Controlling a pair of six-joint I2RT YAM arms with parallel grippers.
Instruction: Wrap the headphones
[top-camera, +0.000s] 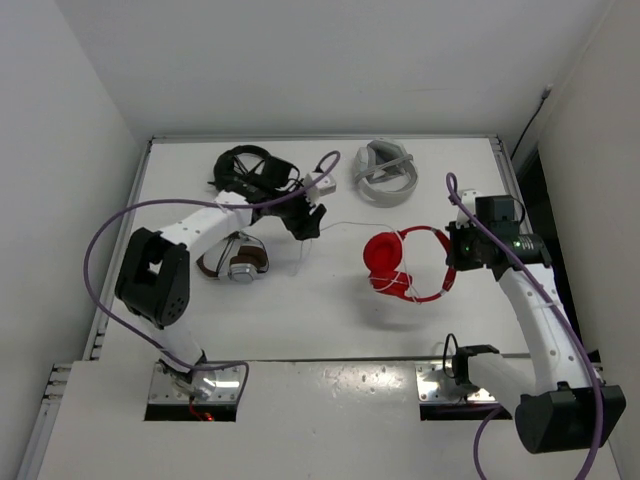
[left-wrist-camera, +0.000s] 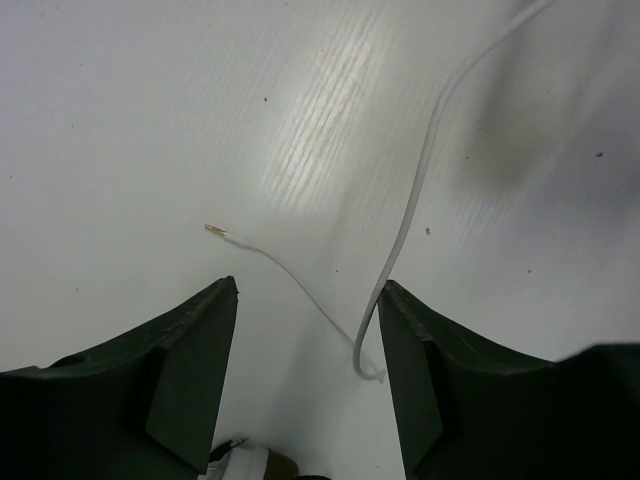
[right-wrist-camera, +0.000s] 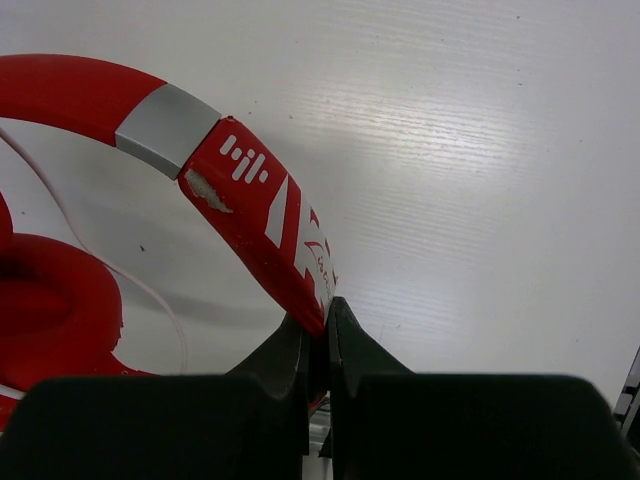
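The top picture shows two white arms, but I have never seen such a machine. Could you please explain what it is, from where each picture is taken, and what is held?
These are two robot arms bolted at the near edge of a white table. The top picture looks down from above; the other two come from a camera on each wrist. Four headphones are in view: the red headphones, black headphones, brown-and-silver headphones and grey headphones. The right gripper is shut on the red headband. The left gripper is open, the thin white cable between its fingers.
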